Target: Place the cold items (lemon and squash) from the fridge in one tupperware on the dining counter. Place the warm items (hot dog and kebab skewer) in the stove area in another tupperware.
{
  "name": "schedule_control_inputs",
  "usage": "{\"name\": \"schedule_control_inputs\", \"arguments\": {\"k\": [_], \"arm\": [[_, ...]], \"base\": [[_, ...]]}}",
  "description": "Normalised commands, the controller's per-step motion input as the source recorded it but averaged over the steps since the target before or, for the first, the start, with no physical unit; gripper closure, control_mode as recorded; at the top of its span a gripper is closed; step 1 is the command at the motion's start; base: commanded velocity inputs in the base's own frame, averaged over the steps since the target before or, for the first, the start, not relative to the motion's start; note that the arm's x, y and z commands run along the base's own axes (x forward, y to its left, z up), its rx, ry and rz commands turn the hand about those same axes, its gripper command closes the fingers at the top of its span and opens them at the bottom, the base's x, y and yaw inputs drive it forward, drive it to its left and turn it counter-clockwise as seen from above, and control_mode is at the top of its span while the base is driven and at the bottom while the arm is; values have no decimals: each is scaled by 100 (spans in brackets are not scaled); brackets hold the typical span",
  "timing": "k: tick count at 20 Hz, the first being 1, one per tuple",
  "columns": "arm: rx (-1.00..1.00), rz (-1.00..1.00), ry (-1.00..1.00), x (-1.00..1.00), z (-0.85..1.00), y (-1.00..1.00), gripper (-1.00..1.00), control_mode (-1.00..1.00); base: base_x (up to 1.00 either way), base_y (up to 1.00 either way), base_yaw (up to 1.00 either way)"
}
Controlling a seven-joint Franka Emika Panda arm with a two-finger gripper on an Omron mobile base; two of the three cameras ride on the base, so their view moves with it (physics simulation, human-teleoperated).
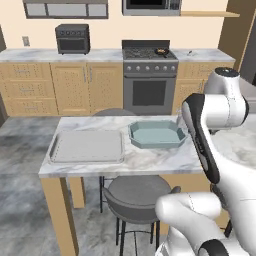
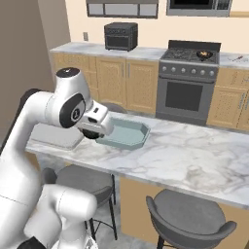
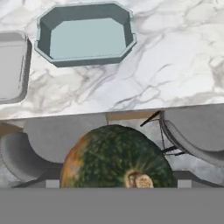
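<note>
Left base view: I am looking over the marble dining counter (image 1: 150,161), where a blue-grey tupperware (image 1: 156,134) is sitting empty beside a flat grey tray (image 1: 87,147) to its left. The white arm (image 1: 212,130) is rising at the right. A stove (image 1: 149,75) is standing against the far wall, with a pan (image 1: 161,51) on a burner.

Right base view: the arm's wrist (image 2: 95,121) is hanging over the near edge of the counter (image 2: 185,160), just beside the tupperware (image 2: 124,133). Two stools (image 2: 189,219) are standing below.

Hand view: a dark green squash (image 3: 116,159) with orange patches is sitting right at the gripper, jaws spread wide around it; I cannot tell contact, as the fingertips are hidden. The squash is hanging off the counter's edge, above the stools, apart from the tupperware (image 3: 85,35).
</note>
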Motion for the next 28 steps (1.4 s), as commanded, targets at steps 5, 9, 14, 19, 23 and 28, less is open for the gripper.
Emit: {"name": "schedule_control_inputs", "arguments": {"k": [5, 9, 14, 19, 23, 28], "arm": [[5, 0, 32, 100, -19, 2, 100, -100], [1, 0, 28, 98, -21, -8, 100, -100], [0, 0, 19, 83, -31, -12, 100, -100], [0, 0, 14, 73, -31, -11, 100, -100], [0, 0, 8, 59, -22, -2, 100, -100], [0, 0, 2, 48, -22, -13, 100, -100]], "base": [[0, 0, 0], [0, 0, 0], [0, 0, 0], [0, 0, 0], [0, 0, 0], [0, 0, 0]]}}
